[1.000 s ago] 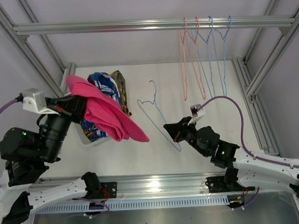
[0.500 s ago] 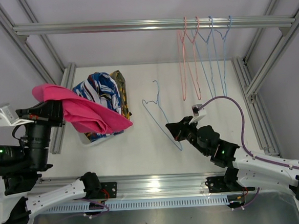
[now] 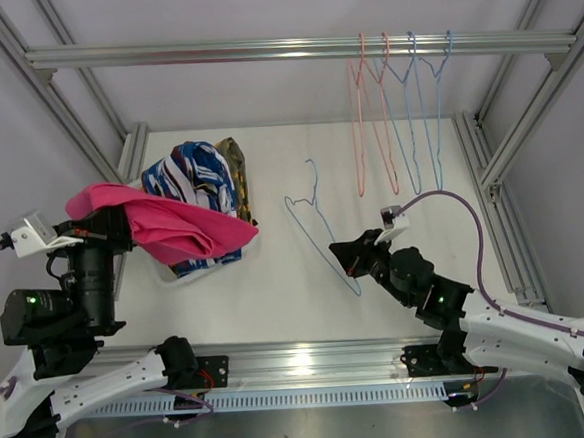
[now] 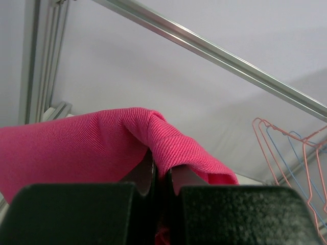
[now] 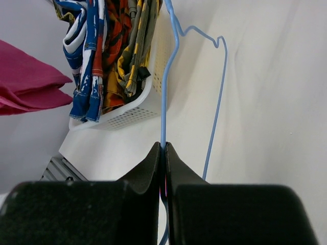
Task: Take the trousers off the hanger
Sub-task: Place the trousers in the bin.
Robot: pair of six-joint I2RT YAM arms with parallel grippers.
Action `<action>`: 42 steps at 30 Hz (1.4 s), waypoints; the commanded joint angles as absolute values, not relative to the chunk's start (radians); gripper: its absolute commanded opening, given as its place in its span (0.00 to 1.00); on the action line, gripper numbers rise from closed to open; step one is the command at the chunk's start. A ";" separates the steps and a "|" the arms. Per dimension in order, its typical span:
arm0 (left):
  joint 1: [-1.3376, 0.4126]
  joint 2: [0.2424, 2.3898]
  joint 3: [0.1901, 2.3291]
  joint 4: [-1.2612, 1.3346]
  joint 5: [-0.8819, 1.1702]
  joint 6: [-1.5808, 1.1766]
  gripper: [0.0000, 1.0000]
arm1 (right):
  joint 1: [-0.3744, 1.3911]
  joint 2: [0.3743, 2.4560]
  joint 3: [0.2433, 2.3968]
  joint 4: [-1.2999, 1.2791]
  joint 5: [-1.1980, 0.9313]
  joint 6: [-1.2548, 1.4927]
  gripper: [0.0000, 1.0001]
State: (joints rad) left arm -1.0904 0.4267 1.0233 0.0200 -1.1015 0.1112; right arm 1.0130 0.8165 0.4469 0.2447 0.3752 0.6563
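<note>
The magenta trousers [image 3: 172,227] hung in the air over the far-left part of the worktop [image 3: 277,290], just above the white basket [image 5: 133,109] that held the blue-and-white pair [image 3: 193,171] and the camouflage pairs. The left arm's fingers [image 4: 158,178] were closed tight on a fold of the pink cloth. The rest draped loose to either side of the pinch. The right arm's fingers [image 5: 156,163] were shut on the thin blue wire hanger [image 5: 163,102], held bare above the middle of the worktop, well apart from the cloth.

The trousers looked light, soft and limp. They would sag and swing rather than keep a shape, and a twill weave like this one should not slip readily from a firm pinch. A doubled fold or the waistband seemed the safest hold, since a single loose edge could pull free or drag against the basket's contents.
</note>
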 commanded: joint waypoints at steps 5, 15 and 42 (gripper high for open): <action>-1.080 0.413 1.020 0.155 -1.207 0.078 0.01 | 1.008 0.772 0.423 0.258 0.385 0.686 0.00; -1.011 0.440 0.988 0.055 -1.215 -0.041 0.01 | 1.008 0.776 0.396 0.285 0.379 0.695 0.00; -0.658 0.799 0.992 -0.009 -1.032 -0.294 0.01 | 0.917 0.778 0.319 0.370 0.279 0.683 0.00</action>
